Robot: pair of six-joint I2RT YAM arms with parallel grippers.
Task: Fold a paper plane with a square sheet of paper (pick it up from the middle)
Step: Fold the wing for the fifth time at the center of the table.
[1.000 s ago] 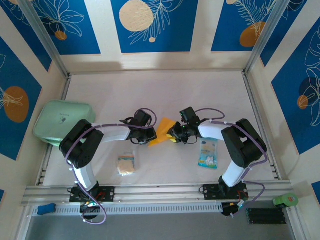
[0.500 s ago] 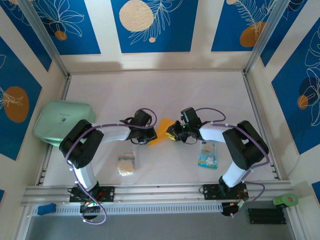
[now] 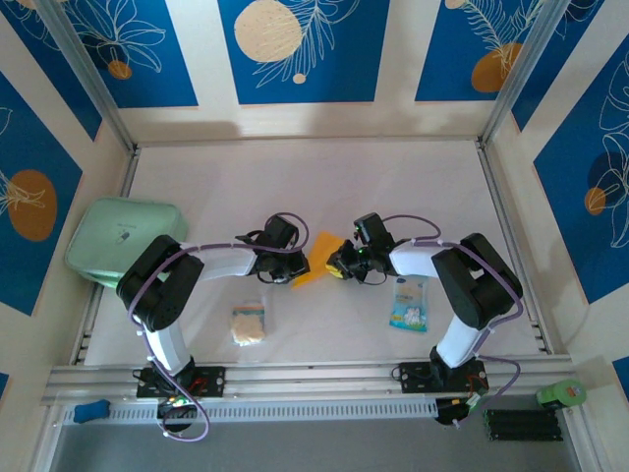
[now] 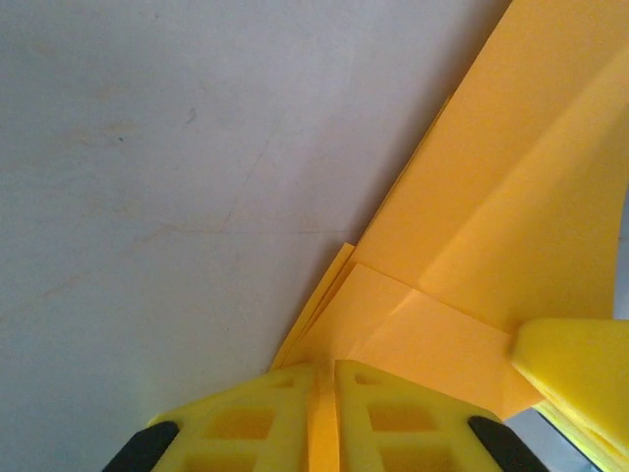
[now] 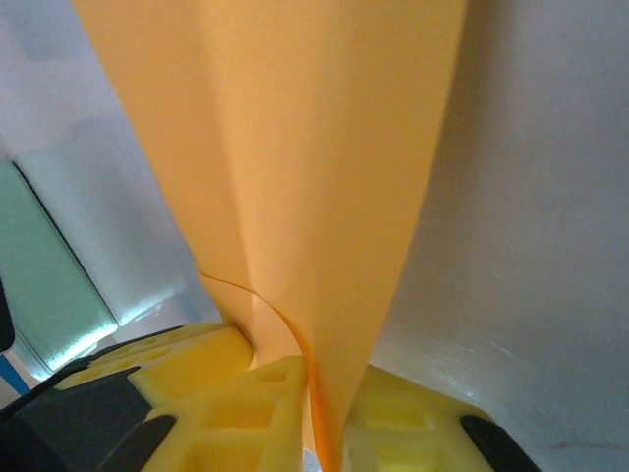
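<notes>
Tabletop: a pale, off-white tabletop (image 3: pixel 305 187), matt, with faint scuffs and hairline marks in the left wrist view.
Room: the walls (image 3: pixel 295 49) stand on the far, left and right sides, cream with blue panels bearing white leaf outlines and orange and cream discs; metal posts rise at the far corners.
Near edge: a slotted metal rail (image 3: pixel 305 379) runs along it, with both arm bases bolted there.
Square sheet of paper: the orange-yellow square sheet of paper (image 3: pixel 319 258) sits near the tabletop's middle, slightly toward the near edge, between the two hands; it is folded into overlapping layers with sharp creases (image 4: pixel 511 197), and in the right wrist view it rises as a tall creased panel (image 5: pixel 295 147).
Left hand: the left hand (image 3: pixel 295 267) is clenched on the paper's left side, its yellow fingers (image 4: pixel 393 413) pressed together with a thin layer between them.
Right hand: the right hand (image 3: pixel 339 265) is grasping the paper's right side, which is pinched between its fingers (image 5: pixel 246 413).
Left edge: a pale green container (image 3: pixel 123 241) rests there.
Right of middle: a blue-white packet (image 3: pixel 408 303) lies flat, well apart from the paper.
Toward the near left: a beige spongy square (image 3: pixel 249 323) lies flat.
</notes>
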